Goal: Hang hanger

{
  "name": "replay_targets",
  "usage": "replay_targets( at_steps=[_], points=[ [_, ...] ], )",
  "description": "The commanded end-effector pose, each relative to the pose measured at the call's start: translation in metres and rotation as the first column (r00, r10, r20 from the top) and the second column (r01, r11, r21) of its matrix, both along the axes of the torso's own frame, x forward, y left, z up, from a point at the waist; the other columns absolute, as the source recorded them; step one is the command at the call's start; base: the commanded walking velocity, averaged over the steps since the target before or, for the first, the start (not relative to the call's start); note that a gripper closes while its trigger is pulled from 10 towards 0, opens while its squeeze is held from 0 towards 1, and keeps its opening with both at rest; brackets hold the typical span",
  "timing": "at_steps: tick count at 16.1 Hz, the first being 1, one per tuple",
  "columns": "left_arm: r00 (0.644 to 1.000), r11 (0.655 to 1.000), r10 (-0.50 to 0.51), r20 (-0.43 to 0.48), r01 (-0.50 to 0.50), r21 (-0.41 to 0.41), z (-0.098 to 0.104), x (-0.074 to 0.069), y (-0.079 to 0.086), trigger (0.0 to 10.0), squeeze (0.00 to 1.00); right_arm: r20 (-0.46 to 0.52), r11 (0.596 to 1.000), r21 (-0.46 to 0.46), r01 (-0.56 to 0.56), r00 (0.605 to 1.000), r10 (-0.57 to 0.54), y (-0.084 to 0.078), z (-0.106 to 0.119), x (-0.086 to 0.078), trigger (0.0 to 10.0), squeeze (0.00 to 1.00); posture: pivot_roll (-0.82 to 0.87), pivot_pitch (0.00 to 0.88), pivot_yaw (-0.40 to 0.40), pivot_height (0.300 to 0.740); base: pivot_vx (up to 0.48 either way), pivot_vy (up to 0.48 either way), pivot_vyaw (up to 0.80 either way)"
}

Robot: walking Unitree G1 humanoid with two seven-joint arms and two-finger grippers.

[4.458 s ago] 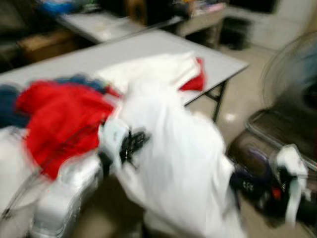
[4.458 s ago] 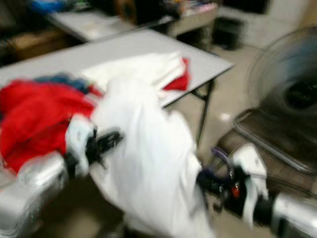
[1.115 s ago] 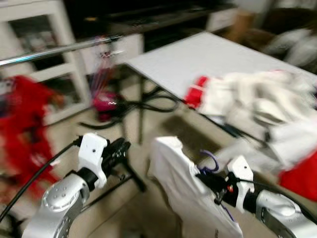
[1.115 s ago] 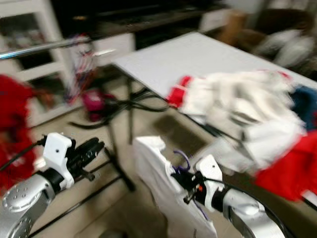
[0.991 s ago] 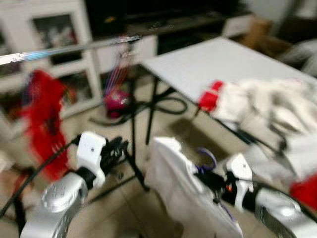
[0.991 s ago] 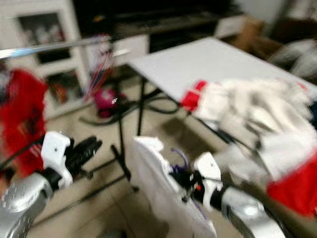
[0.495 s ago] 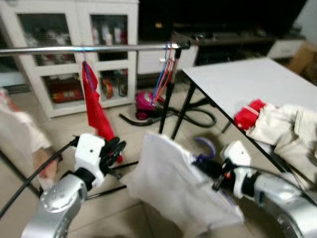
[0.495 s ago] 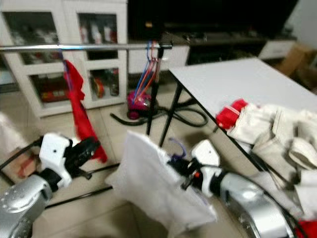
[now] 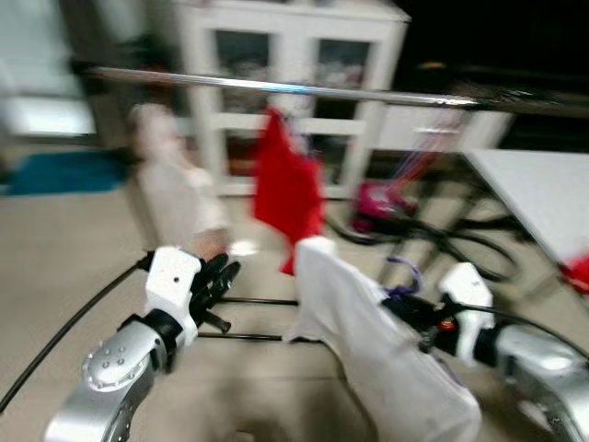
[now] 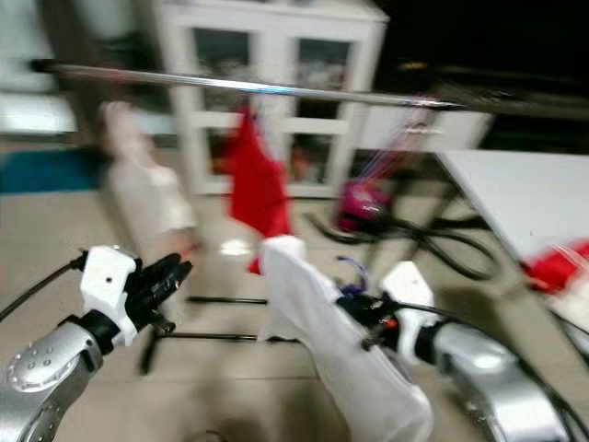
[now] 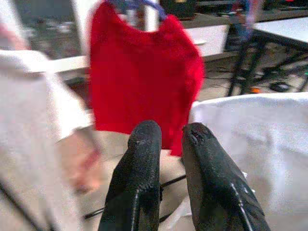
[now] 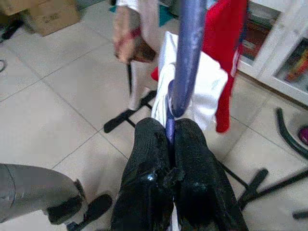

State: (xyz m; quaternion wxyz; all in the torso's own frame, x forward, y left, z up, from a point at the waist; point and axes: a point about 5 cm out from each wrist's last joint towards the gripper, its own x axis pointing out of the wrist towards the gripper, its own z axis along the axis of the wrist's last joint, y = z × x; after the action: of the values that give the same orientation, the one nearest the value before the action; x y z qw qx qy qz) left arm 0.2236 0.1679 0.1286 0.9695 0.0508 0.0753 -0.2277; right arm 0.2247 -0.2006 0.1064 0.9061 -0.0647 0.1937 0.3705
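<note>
A purple hanger (image 12: pixel 185 57) carries a white garment (image 9: pixel 377 354), which droops in front of me. My right gripper (image 9: pixel 416 313) is shut on the hanger's neck, and its hook (image 9: pixel 406 272) sticks up above the fingers (image 12: pixel 144 159). A metal clothes rail (image 9: pixel 304 89) runs across the scene beyond and above the garment. On that rail hang a red garment (image 9: pixel 287 203) and a pale beige one (image 9: pixel 175 189). My left gripper (image 9: pixel 221 276) is held low on the left, shut with nothing in it, pointing toward the red garment (image 11: pixel 144 77).
A white glass-door cabinet (image 9: pixel 294 51) stands behind the rail. The rack's black floor bars (image 9: pixel 253 301) lie between my arms. A grey table (image 9: pixel 543 189) is at the right edge, with a pink vacuum (image 9: pixel 375 204) and its hoses on the floor beside it.
The view has swung left: the table slid to the right edge and the rail with its hung garments now spans the scene. My right gripper still holds the hanger with the white garment.
</note>
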Motion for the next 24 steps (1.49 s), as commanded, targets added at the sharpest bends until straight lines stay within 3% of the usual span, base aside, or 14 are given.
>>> replay_targets(
  at_steps=[1, 6, 9, 10, 11, 12, 15, 17, 18, 19, 20, 22, 23, 24],
  points=[
    [1.000, 1.000, -0.004, 0.015, 0.003, 0.014, 0.002, 0.003, 0.002, 10.0, 0.00, 0.052, 0.999, 0.024, -0.031, 0.998, 0.029, -0.002, 0.012, 0.004, 10.0, 0.00, 0.11, 0.000, -0.066, 0.740, 0.000, 0.000, 0.80],
    [0.999, 0.999, -0.034, 0.009, 0.034, 0.015, 0.002, 0.005, 0.007, 10.0, 0.00, 0.051, 0.988, 0.003, -0.157, 0.986, 0.157, -0.008, 0.022, 0.001, 10.0, 0.00, 0.11, 0.000, -0.073, 0.740, 0.000, 0.000, 0.80],
    [1.000, 0.995, -0.009, -0.024, 0.012, 0.095, -0.006, 0.004, 0.023, 10.0, 0.00, 0.085, 0.981, 0.044, -0.190, 0.979, 0.185, -0.010, 0.037, 0.006, 10.0, 0.00, 0.11, 0.000, -0.079, 0.740, 0.000, 0.000, 0.80],
    [0.999, 0.998, -0.014, -0.037, 0.017, 0.066, -0.006, 0.003, 0.027, 10.0, 0.57, 0.081, 0.981, 0.083, -0.174, 0.983, 0.167, -0.012, 0.042, 0.008, 10.0, 0.00, 0.10, 0.000, -0.078, 0.740, 0.000, 0.000, 0.00],
    [0.998, 0.999, -0.025, -0.051, 0.027, 0.026, -0.006, 0.003, 0.031, 10.0, 0.57, 0.072, 0.979, 0.129, -0.159, 0.986, 0.150, -0.015, 0.047, 0.011, 10.0, 0.00, 0.10, 0.000, -0.078, 0.740, 0.000, 0.000, 0.00],
    [0.999, 0.999, -0.019, -0.050, 0.021, 0.033, -0.005, 0.004, 0.035, 10.0, 1.00, 0.101, 0.976, 0.108, -0.189, 0.979, 0.179, -0.015, 0.051, 0.012, 10.0, 0.00, 0.10, 0.000, -0.079, 0.740, 0.000, 0.000, 0.00],
    [0.998, 0.995, -0.060, -0.022, 0.061, 0.072, 0.003, 0.013, 0.047, 10.0, 1.00, 0.165, 0.937, 0.103, -0.333, 0.935, 0.314, -0.013, 0.066, 0.006, 10.0, 0.00, 0.10, 0.000, -0.075, 0.740, 0.000, 0.000, 0.00],
    [0.993, 0.989, -0.117, 0.028, 0.113, 0.094, 0.020, 0.023, 0.056, 10.0, 1.00, 0.162, 0.894, 0.070, -0.442, 0.890, 0.427, -0.011, 0.072, 0.000, 10.0, 0.00, 0.10, 0.000, -0.065, 0.740, 0.000, 0.000, 0.00],
    [0.988, 0.986, -0.148, 0.046, 0.144, 0.082, 0.027, 0.024, 0.057, 10.0, 0.67, 0.157, 0.885, 0.073, -0.460, 0.882, 0.445, -0.012, 0.074, 0.000, 10.0, 0.00, 0.10, 0.000, -0.065, 0.740, 0.000, 0.000, 0.00],
    [0.980, 0.980, -0.190, 0.061, 0.186, 0.072, 0.033, 0.024, 0.056, 10.0, 0.26, 0.162, 0.875, 0.081, -0.478, 0.872, 0.462, -0.012, 0.077, 0.000, 10.0, 0.00, 0.10, 0.000, -0.062, 0.740, 0.000, 0.000, 0.00],
    [0.963, 0.964, -0.262, 0.067, 0.259, 0.054, 0.041, 0.024, 0.056, 10.0, 0.00, 0.167, 0.854, 0.110, -0.509, 0.856, 0.489, -0.012, 0.084, -0.001, 10.0, 0.00, 0.10, 0.000, -0.065, 0.740, 0.000, 0.000, 0.00],
    [0.928, 0.928, -0.371, 0.036, 0.370, 0.037, 0.044, 0.027, 0.056, 10.0, 0.00, 0.177, 0.827, 0.110, -0.551, 0.830, 0.529, -0.011, 0.091, 0.000, 10.0, 0.00, 0.10, 0.000, -0.071, 0.740, 0.000, 0.000, 0.00],
    [0.874, 0.874, -0.485, -0.042, 0.486, 0.011, 0.038, 0.026, 0.053, 10.0, 0.00, 0.185, 0.811, 0.110, -0.574, 0.814, 0.551, -0.009, 0.094, 0.001, 10.0, 0.00, 0.10, 0.000, -0.070, 0.740, 0.000, 0.000, 0.00],
    [0.848, 0.850, -0.525, -0.069, 0.526, 0.000, 0.035, 0.026, 0.054, 10.0, 0.00, 0.190, 0.805, 0.104, -0.583, 0.807, 0.560, -0.009, 0.095, 0.002, 10.0, 0.00, 0.10, 0.000, -0.067, 0.740, 0.000, 0.000, 0.00]
  ],
)
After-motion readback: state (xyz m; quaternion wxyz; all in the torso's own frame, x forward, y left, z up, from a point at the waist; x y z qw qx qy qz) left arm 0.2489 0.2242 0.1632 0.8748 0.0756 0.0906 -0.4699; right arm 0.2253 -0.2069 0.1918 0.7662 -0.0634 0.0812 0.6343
